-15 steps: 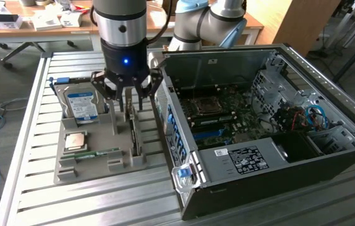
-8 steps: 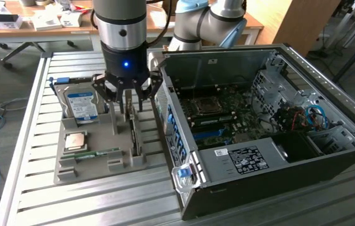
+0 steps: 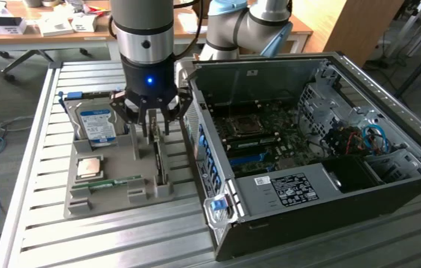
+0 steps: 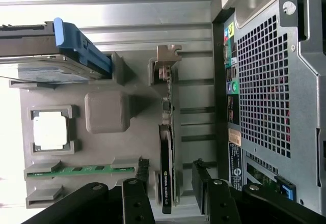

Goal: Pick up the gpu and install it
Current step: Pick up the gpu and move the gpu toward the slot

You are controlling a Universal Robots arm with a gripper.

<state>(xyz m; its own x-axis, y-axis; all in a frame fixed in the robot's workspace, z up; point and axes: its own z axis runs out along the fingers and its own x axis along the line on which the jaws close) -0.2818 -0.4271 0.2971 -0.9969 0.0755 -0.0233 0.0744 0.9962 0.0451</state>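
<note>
**Open claw (image 3: pixel 153 121) straddles gpu (image 3: pixel 158 163) in tray (image 3: pixel 121 196)**

In the exterior view the claw hangs left of centre, jaws wide, fingers (image 4: pixel 135 198) either side of the gpu and neither touching it. The gpu stands on edge in a slot of the grey tray on the slatted surface (image 3: pixel 84 241), just left of the open case (image 3: pixel 330 173). A hard drive (image 3: pixel 97 125) stands at the tray's upper left

My exterior view sits high and back, looking down over the slatted counter (image 3: pixel 121 240), grey tray (image 3: pixel 125 162) on its left, open computer case (image 3: pixel 292 187) on its right. My wrist view hangs close, looking straight down past the gripper (image 4: pixel 170 163). Both views share the tray and the case's near wall.
</note>
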